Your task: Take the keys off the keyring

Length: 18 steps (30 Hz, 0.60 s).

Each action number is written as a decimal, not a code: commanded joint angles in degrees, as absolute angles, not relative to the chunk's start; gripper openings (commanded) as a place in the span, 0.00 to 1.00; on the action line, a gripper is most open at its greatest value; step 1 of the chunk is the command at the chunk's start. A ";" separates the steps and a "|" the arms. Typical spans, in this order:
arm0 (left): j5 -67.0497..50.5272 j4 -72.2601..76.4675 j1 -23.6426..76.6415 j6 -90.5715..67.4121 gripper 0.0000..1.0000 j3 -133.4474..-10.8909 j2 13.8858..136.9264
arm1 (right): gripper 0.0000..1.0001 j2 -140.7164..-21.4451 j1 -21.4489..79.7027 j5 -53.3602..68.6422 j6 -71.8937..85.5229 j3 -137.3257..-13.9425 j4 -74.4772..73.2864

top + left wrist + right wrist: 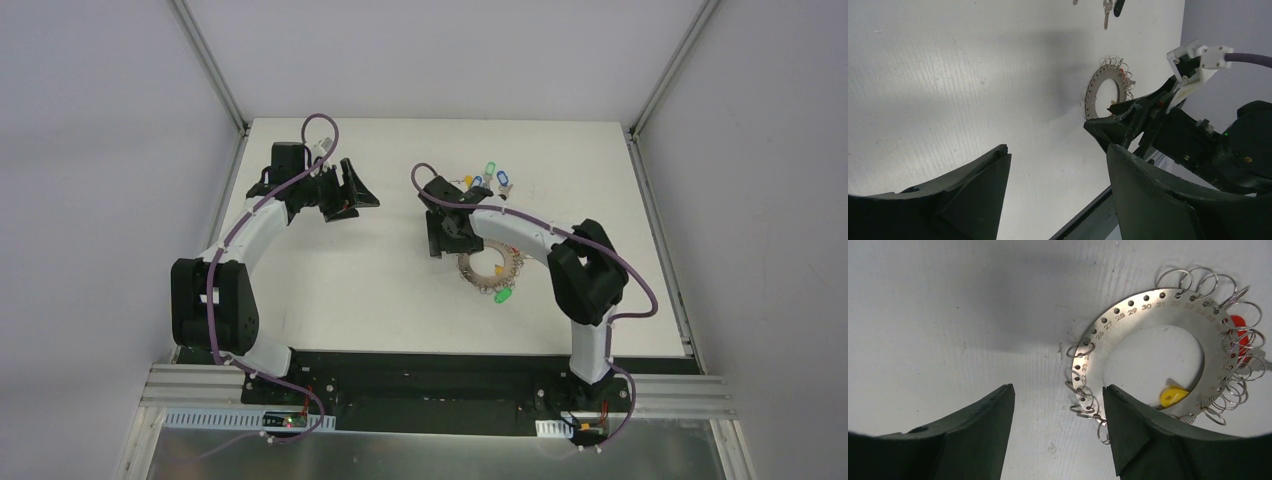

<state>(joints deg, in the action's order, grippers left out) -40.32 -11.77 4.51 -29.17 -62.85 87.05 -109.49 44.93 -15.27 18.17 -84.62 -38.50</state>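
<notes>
The keyring is a flat grey numbered metal ring fringed with small wire loops, lying on the white table. It also shows in the top view and the left wrist view. A key with a yellow tag lies inside the ring's hole. A key with a red tag lies at its right edge. My right gripper is open and empty just above the ring's left edge, its right finger over the lower rim. My left gripper is open and empty, well to the left.
Several loose keys with green and blue tags lie behind the right gripper near the table's back. A key with a black tag shows at the top of the left wrist view. The white table ends at a dark front rail.
</notes>
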 commanded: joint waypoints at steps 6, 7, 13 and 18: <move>-42.39 -10.18 4.75 -29.71 0.70 -63.14 85.78 | 0.64 -112.11 42.98 -7.14 14.88 -87.48 -47.34; -42.39 -10.18 4.76 -29.71 0.70 -63.07 85.78 | 0.63 -112.90 42.78 -5.85 14.52 -87.50 -47.94; -42.29 -10.20 4.75 -29.71 0.70 -63.09 85.61 | 0.44 -118.97 42.39 -4.67 14.14 -90.15 -53.70; -42.46 -10.20 4.75 -29.79 0.70 -63.11 85.37 | 0.14 -114.21 42.64 -5.16 13.85 -89.27 -50.29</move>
<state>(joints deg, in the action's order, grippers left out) -40.47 -11.73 4.51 -29.41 -62.85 87.05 -118.37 42.24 -5.89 14.15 -88.77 -49.76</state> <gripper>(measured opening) 0.701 0.251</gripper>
